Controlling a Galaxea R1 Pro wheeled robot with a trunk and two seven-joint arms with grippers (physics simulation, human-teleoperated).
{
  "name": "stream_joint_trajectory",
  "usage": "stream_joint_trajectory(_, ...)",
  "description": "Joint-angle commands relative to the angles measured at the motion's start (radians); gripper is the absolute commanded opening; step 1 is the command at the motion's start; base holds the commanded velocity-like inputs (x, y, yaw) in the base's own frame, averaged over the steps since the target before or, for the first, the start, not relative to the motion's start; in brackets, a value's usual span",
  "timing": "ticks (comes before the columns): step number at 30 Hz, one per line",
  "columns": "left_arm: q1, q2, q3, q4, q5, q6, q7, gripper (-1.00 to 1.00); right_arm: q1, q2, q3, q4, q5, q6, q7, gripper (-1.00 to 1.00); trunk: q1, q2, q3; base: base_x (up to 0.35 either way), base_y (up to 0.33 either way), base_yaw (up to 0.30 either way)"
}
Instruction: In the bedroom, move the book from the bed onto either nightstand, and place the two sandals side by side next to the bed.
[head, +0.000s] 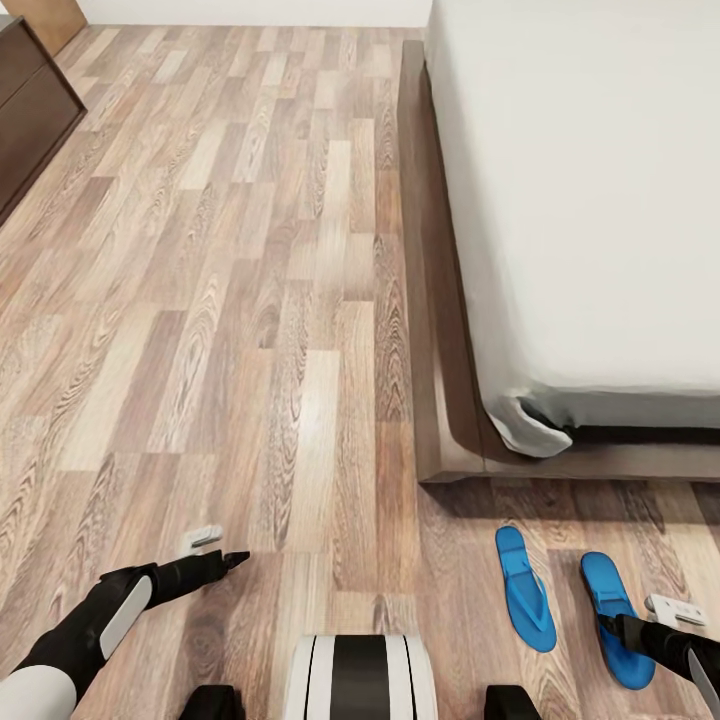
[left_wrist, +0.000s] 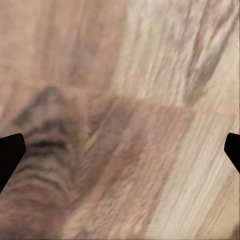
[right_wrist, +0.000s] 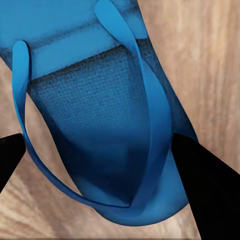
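Observation:
Two bright blue sandals lie on the wood floor just off the foot corner of the bed. The left sandal lies free. My right gripper hovers low over the right sandal. Up close, this gripper is open, its dark fingers standing on either side of that sandal near the straps. My left gripper hangs open over bare floor, its open jaws framing only planks. The book and the nightstands are out of view.
The light grey mattress sits inside its dark frame at the right. A dark brown dresser-like cabinet stands at the far left. Wood-plank floor stretches between them. My own base sits at the bottom edge.

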Motion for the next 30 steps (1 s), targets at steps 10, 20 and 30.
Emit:
stream_joint_trajectory(10,0.000,0.063,-0.001,-0.065,0.157,0.009,-0.302,1.00,-0.001,0.001,-0.009,-0.002,0.009,0.005,0.009,-1.00,0.000,0.000,-0.001,0.000,0.000,0.000)
stream_joint_trajectory(20,0.000,0.100,-0.002,-0.064,0.192,0.009,-0.576,1.00,-0.001,0.001,-0.010,-0.002,0.009,0.005,0.009,-1.00,0.000,0.000,-0.001,0.000,0.000,0.000)
stream_joint_trajectory(30,0.000,0.100,-0.005,-0.063,0.191,0.008,-0.611,1.00,-0.001,0.001,-0.009,-0.002,0.009,0.005,0.008,-1.00,0.000,0.000,-0.001,0.012,0.006,0.000)
